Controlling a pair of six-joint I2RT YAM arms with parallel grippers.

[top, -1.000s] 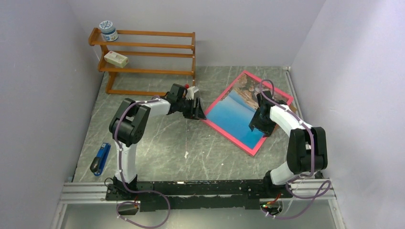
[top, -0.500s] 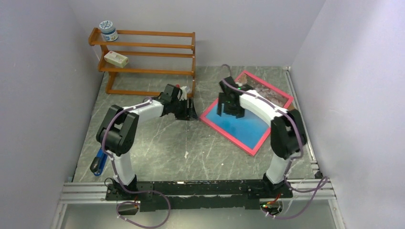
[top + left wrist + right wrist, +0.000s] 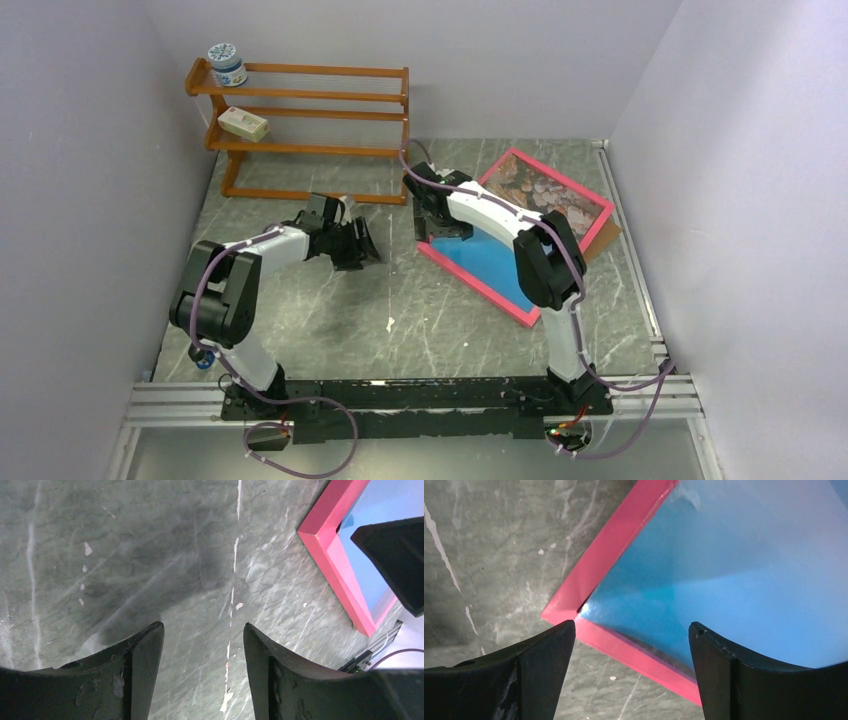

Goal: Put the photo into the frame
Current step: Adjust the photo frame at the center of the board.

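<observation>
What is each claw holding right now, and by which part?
Nothing is held. The left claw is open over the table; the right claw is open over a corner of the pink frame around the photo.

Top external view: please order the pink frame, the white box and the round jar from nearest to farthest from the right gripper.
1. The frame, its left corner under the right gripper.
2. The white box, on the middle shelf of the rack.
3. The round jar, top shelf, far left.
</observation>
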